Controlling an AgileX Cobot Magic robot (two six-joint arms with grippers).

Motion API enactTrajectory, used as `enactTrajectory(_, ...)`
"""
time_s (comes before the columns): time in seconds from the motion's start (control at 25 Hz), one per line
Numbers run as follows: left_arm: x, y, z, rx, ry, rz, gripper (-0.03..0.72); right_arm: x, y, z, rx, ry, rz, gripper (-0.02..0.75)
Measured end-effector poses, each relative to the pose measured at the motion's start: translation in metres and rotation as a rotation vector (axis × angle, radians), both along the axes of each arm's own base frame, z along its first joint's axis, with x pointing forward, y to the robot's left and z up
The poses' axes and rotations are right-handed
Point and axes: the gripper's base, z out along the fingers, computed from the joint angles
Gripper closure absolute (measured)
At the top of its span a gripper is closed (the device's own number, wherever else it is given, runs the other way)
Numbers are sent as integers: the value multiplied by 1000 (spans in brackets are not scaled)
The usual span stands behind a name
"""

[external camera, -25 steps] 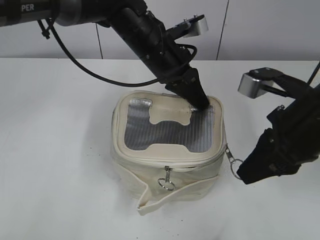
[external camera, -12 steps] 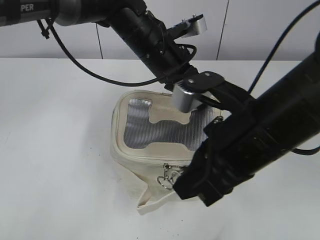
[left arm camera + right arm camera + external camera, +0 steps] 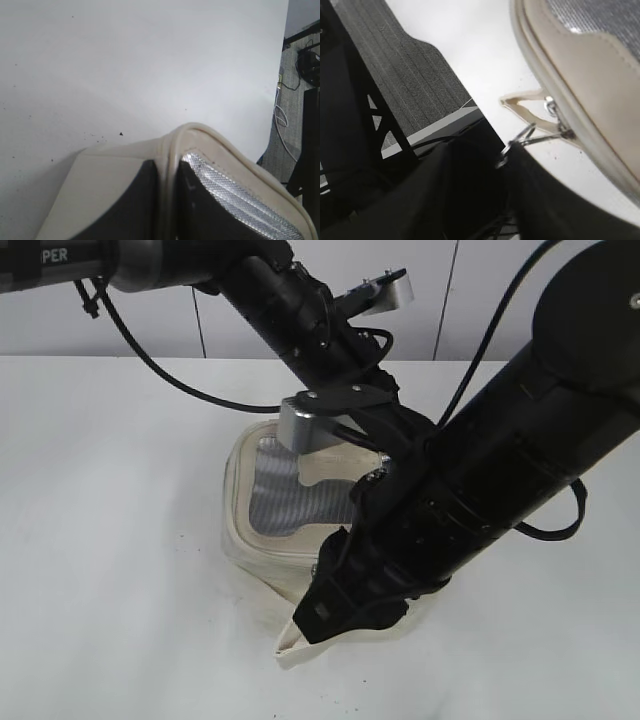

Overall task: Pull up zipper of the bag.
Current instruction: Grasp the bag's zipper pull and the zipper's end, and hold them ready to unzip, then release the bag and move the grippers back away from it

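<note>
The cream bag (image 3: 250, 540) sits mid-table with its grey mesh lid (image 3: 272, 498) up. My left arm (image 3: 310, 320) reaches down to its far right corner, where the right arm hides the fingertips. In the left wrist view my left gripper (image 3: 168, 170) is shut on the bag's raised lid edge (image 3: 200, 132). My right gripper (image 3: 318, 618) lies across the bag's front. In the right wrist view it (image 3: 506, 151) is opening at the ring of a silver zipper pull (image 3: 540, 137), drawn taut from the zipper line (image 3: 540, 80). A second pull (image 3: 550, 106) hangs beside it.
The loose strap band (image 3: 300, 642) lies on the white table (image 3: 110, 540) at the bag's front, and shows as a loop in the right wrist view (image 3: 522, 106). The right arm (image 3: 500, 470) covers the bag's right half. The table edge and grey floor (image 3: 415, 80) lie beyond.
My right arm has swept from the bag's right side across its front to the left, drawing the zipper pull along. The left arm has held still on the lid.
</note>
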Motion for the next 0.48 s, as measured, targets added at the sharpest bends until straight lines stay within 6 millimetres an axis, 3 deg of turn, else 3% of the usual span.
enactTrajectory(0.2,0,1,0,6,-1,-3,578,3,-4,0,-67,44,-103,165)
enactTrajectory(0.32,-1,4,10,16,-42,-4,463,4,-8,12,-81,1,-128,89)
enactTrajectory(0.48,-4,13,41,13,-132,2,326,11,-21,37,-78,-96,-217,75)
